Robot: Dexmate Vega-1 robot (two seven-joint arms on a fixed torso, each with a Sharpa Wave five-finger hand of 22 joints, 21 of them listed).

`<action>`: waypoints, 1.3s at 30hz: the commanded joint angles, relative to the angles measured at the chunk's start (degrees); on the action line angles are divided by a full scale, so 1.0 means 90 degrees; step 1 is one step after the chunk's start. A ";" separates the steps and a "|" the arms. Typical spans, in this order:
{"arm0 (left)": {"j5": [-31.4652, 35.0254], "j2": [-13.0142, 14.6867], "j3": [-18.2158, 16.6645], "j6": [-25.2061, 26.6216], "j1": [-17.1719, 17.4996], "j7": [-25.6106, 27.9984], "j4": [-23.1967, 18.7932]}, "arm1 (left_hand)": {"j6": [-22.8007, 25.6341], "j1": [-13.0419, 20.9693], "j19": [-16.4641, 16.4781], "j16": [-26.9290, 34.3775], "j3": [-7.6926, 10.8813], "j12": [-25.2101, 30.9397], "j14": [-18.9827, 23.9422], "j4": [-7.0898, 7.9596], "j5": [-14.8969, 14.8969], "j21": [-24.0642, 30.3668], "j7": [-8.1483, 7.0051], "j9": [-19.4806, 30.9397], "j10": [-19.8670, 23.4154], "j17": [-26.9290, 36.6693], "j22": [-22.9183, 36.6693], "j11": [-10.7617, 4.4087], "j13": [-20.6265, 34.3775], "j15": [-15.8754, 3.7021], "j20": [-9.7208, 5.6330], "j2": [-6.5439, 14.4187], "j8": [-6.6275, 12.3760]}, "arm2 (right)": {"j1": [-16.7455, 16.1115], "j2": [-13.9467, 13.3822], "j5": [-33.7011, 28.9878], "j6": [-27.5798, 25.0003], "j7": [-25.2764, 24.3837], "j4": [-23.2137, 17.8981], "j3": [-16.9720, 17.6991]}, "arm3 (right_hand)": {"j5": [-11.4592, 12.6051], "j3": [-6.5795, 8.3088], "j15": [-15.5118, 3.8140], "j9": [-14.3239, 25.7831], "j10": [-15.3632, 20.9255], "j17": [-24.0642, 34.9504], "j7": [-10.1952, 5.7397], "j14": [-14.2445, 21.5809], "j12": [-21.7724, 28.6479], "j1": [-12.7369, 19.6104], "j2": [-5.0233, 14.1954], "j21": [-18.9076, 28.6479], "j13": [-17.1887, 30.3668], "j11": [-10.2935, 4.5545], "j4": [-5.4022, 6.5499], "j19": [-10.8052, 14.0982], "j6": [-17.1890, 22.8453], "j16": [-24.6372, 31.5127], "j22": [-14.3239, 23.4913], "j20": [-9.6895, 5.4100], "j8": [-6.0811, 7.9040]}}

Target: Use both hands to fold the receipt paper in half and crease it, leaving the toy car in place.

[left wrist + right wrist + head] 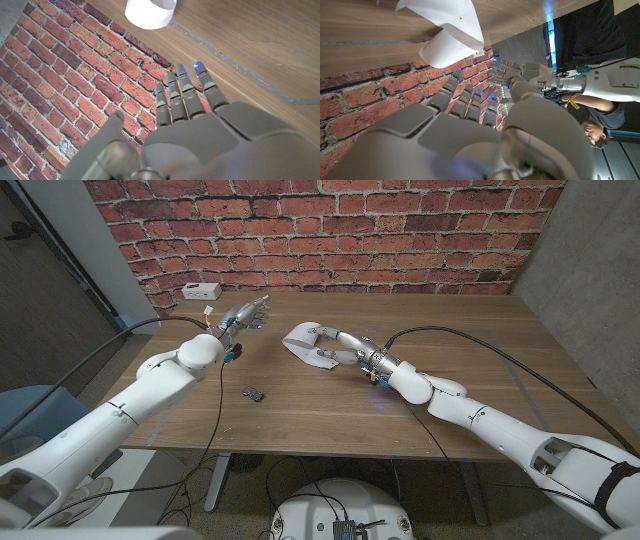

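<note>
My right robot hand (338, 346) rests at the curled receipt (300, 340) mid-worktop (480, 380); whether it grips, I cannot tell. My left robot hand (243, 313) hovers spread. The car (254, 393) sits nearer me.

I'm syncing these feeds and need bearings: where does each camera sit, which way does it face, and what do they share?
Head view: on the robot's head, looking down the table; both arms, toy car.
Left wrist view: behind the left hand, facing the brick wall.
Right wrist view: behind the right hand, facing the same wall.
All share the receipt paper.
</note>
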 commanded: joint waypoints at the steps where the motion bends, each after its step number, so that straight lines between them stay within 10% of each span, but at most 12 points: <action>1: 0.0451 0.0185 -0.0098 0.1565 0.0494 0.1163 -0.0776 | 0.1117 0.0446 0.0037 -0.0083 0.0440 0.0070 0.0022 -0.0262 -0.0077 0.0008 0.0112 0.0028 0.0260 -0.0003 0.0027 -0.0047 0.0066 -0.0055 -0.0040 0.0319 0.0269 | -0.0249 0.0002 -0.0289 0.0212 -0.0395 -0.0155 0.0237 | -0.0032 -0.0013 -0.0297 0.0010 0.0144 0.0020 0.0063 0.0064 0.0052 0.0146 0.0005 0.0086 0.0014 0.0028 0.0009 0.0171 0.0233 0.0045 0.0003 -0.0055 0.0096; 5: 0.0721 0.0331 0.0336 0.2832 0.0114 0.1040 -0.1055 | 0.0873 0.0834 -0.0509 -0.0277 0.0766 -0.0115 -0.0670 -0.0678 -0.0034 -0.0221 -0.0106 0.0023 -0.0101 -0.0011 0.0033 -0.0179 0.0055 -0.0066 -0.0056 0.0303 -0.0022 | -0.0345 -0.0033 -0.0364 -0.0007 -0.0382 -0.0311 0.0275 | -0.0055 -0.0064 -0.0283 0.0010 0.0167 0.0025 0.0083 0.0087 0.0056 0.0146 -0.0031 0.0103 0.0015 0.0052 0.0033 0.0213 0.0278 0.0061 0.0004 -0.0057 0.0100; 13: 0.1129 0.0385 0.1318 0.4289 -0.0793 0.0451 -0.1063 | 0.0659 0.1033 -0.0893 -0.0326 0.0971 -0.0263 -0.1229 -0.0946 0.0030 -0.0373 -0.0253 0.0028 -0.0619 -0.0020 0.0047 -0.0372 0.0044 -0.0202 -0.0130 0.0314 -0.0145 | -0.0614 -0.0012 -0.0966 -0.1473 -0.0547 -0.1008 0.0273 | -0.0024 -0.0885 -0.0063 0.0018 -0.0161 0.0053 0.0193 -0.0140 -0.0051 -0.0478 -0.0743 0.0056 0.0019 0.0151 0.0280 0.0033 -0.0190 0.0017 0.0016 0.0112 -0.0078; 17: 0.1353 0.0434 0.1823 0.4665 -0.1245 0.0067 -0.1000 | -0.0496 0.1380 -0.1197 -0.0304 0.1031 -0.0326 -0.1830 -0.1297 0.0048 -0.0499 -0.0676 0.0016 -0.1317 -0.0034 0.0049 -0.0622 0.0011 -0.0380 -0.0308 0.0094 -0.0355 | -0.0588 0.0051 -0.1115 -0.1824 -0.0636 -0.1025 0.0153 | 0.0039 -0.0948 -0.0032 0.0020 -0.0352 0.0038 0.0233 -0.0232 -0.0079 -0.0441 -0.0784 0.0055 0.0023 0.0150 0.0245 0.0001 -0.0392 -0.0008 0.0017 0.0119 -0.0109; 27: 0.1961 0.0469 0.2634 0.4964 -0.1908 -0.0433 -0.0817 | -0.1015 0.2197 -0.1178 -0.0264 0.1223 -0.0251 -0.2107 -0.1433 0.0040 -0.0514 -0.0895 0.0014 -0.1677 -0.0045 0.0035 -0.0786 -0.0005 -0.0540 -0.0444 0.0169 -0.0194 | -0.0628 0.0437 -0.1521 -0.2811 -0.1556 -0.0909 -0.0087 | 0.0156 -0.0933 -0.0155 0.0022 -0.0197 0.0037 0.0261 0.0037 0.0035 -0.0178 -0.0654 0.0079 0.0028 0.0160 0.0159 0.0032 -0.0416 0.0106 0.0015 0.0098 -0.0041; 32: 0.2204 0.0440 0.2763 0.4704 -0.1958 -0.0450 -0.0729 | -0.1003 0.2729 -0.1229 -0.0260 0.1331 -0.0209 -0.2167 -0.1451 0.0063 -0.0547 -0.1285 0.0007 -0.1694 -0.0052 0.0024 -0.0928 -0.0014 -0.0577 -0.0446 0.0179 -0.0150 | -0.0407 0.0587 -0.1460 -0.3169 -0.1289 -0.0729 -0.0325 | 0.0187 -0.0954 -0.0081 0.0022 -0.0382 0.0043 0.0277 -0.0146 -0.0023 -0.0086 -0.0620 0.0054 0.0032 0.0204 0.0139 -0.0055 -0.0567 0.0039 0.0014 0.0134 -0.0074; 35: 0.2184 0.0436 0.2601 0.4053 -0.1787 -0.0382 -0.0649 | -0.1018 0.2700 -0.1272 -0.0241 0.1150 -0.0167 -0.2179 -0.1331 -0.0024 -0.0565 -0.1426 0.0002 -0.1633 -0.0035 0.0030 -0.1106 -0.0014 -0.0561 -0.0407 0.0003 -0.0167 | -0.0247 0.0626 -0.1468 -0.3218 -0.1193 -0.0594 -0.0485 | 0.0227 -0.0861 -0.0064 0.0024 -0.0450 0.0059 0.0275 -0.0201 -0.0023 0.0079 -0.0401 0.0070 0.0035 0.0196 0.0134 -0.0034 -0.0608 0.0037 0.0014 0.0126 -0.0062; 39: 0.2514 0.0316 0.2817 0.3885 -0.1878 -0.0537 -0.0599 | -0.1570 0.2120 -0.1627 -0.0296 0.0644 -0.0280 -0.2623 -0.0981 -0.0176 -0.0684 -0.1458 0.0004 -0.2135 0.0029 0.0071 -0.0914 0.0004 -0.0432 -0.0421 -0.0078 -0.0302 | -0.0114 0.0653 -0.1354 -0.3151 -0.1143 -0.0456 -0.0601 | 0.0226 -0.0815 -0.0079 0.0024 -0.0395 0.0072 0.0265 -0.0187 0.0012 0.0174 -0.0256 0.0082 0.0035 0.0170 0.0139 -0.0011 -0.0546 0.0059 0.0013 0.0104 -0.0024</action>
